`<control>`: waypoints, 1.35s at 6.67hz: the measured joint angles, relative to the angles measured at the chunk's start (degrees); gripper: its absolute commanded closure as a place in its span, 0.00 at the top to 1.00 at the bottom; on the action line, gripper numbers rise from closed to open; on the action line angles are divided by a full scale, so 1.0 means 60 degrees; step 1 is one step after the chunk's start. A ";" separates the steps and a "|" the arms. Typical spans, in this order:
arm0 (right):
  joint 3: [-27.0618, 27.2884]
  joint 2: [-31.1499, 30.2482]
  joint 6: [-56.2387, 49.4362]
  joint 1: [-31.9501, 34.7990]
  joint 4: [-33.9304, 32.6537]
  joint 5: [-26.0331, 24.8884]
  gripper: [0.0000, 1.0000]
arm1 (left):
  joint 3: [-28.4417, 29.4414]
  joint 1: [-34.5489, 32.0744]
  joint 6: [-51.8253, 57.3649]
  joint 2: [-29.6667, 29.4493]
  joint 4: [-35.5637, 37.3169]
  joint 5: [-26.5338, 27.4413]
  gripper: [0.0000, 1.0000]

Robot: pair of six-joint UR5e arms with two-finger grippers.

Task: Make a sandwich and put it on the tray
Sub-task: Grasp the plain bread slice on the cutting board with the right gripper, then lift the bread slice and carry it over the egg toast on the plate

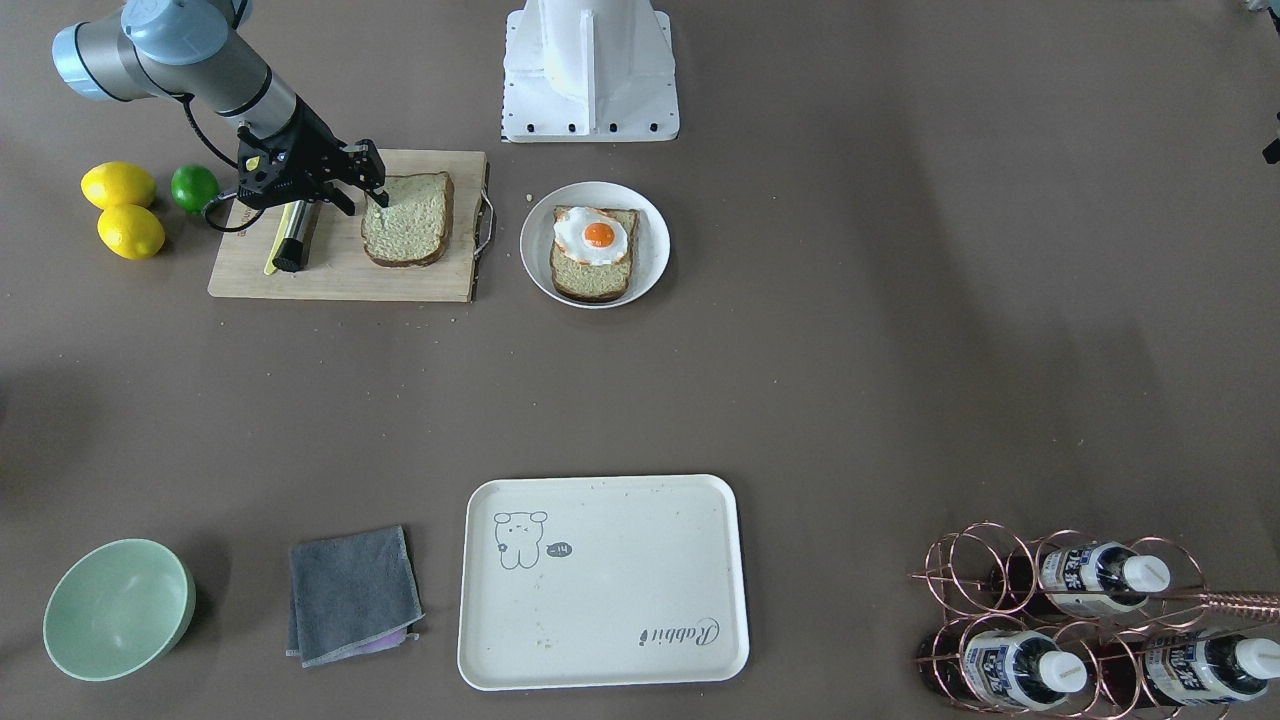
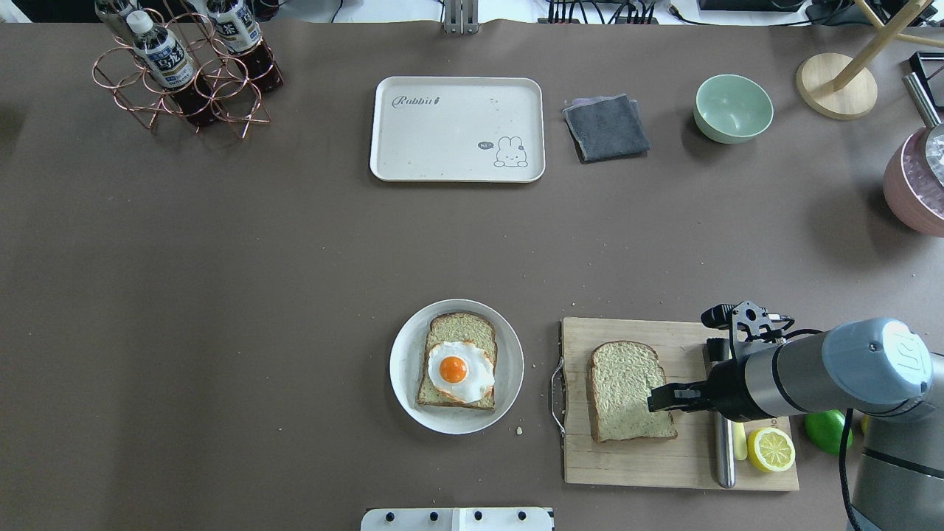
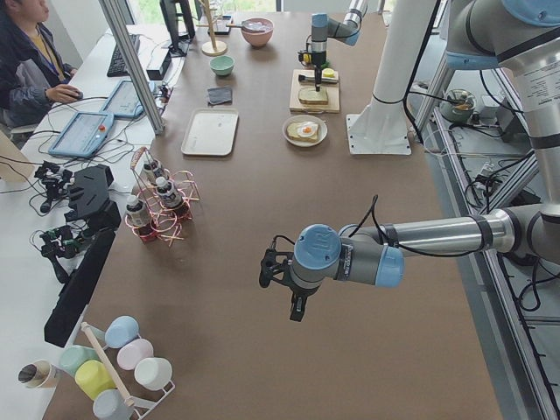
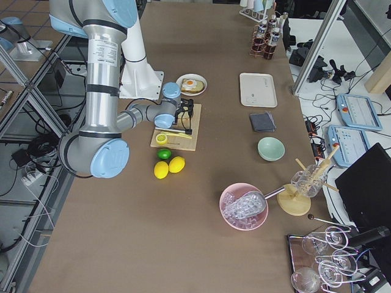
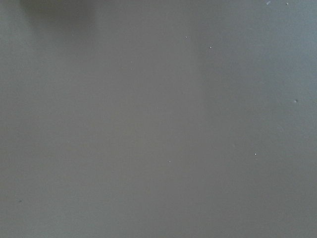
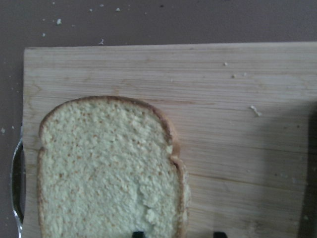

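Observation:
One bread slice (image 1: 410, 220) lies flat on the wooden cutting board (image 1: 300, 280); it also shows in the overhead view (image 2: 627, 391). My right gripper (image 1: 375, 195) hangs low over this slice's edge. In the right wrist view the two fingertips (image 6: 138, 233) stand apart, one over the bread (image 6: 104, 168) and one over the board, so it is open. A second slice with the fried egg (image 1: 598, 235) on top lies on a round white plate (image 1: 650, 270). The cream tray (image 1: 620, 590) is bare. My left gripper (image 3: 297, 311) hovers over bare table far from these; it is open.
A knife (image 1: 295, 235) lies on the board beside the right gripper. Two lemons (image 1: 120, 185) and a lime (image 1: 194, 186) sit off the board; a lemon half (image 2: 771, 448) is on it. A green bowl (image 1: 118, 608), a grey cloth (image 1: 352, 593) and a bottle rack (image 1: 1080, 620) flank the tray.

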 measured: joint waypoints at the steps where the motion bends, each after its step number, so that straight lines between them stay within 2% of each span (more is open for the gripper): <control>1: -0.0011 0.0042 -0.0012 0.0040 -0.0004 0.0007 0.00 | 0.0007 0.0000 0.0006 0.0000 0.0000 0.0000 0.98; 3: 0.0069 0.0148 -0.0039 0.0459 -0.0005 0.0215 0.00 | 0.0012 0.0000 0.0011 0.0000 0.0000 -0.0010 0.98; 5: 0.0199 0.0690 -0.0028 0.1194 0.0001 0.0916 0.00 | 0.0004 0.0000 0.0011 0.0000 0.0000 -0.0014 0.98; 7: -0.0008 0.1819 0.0271 0.1234 -0.0004 0.1069 0.00 | 0.0003 0.0000 0.0001 0.0000 0.0000 -0.0014 0.98; 9: -0.0659 0.3186 0.1502 0.0578 0.0001 0.0616 0.00 | 0.0007 0.0000 -0.0013 0.0000 0.0000 -0.0014 0.98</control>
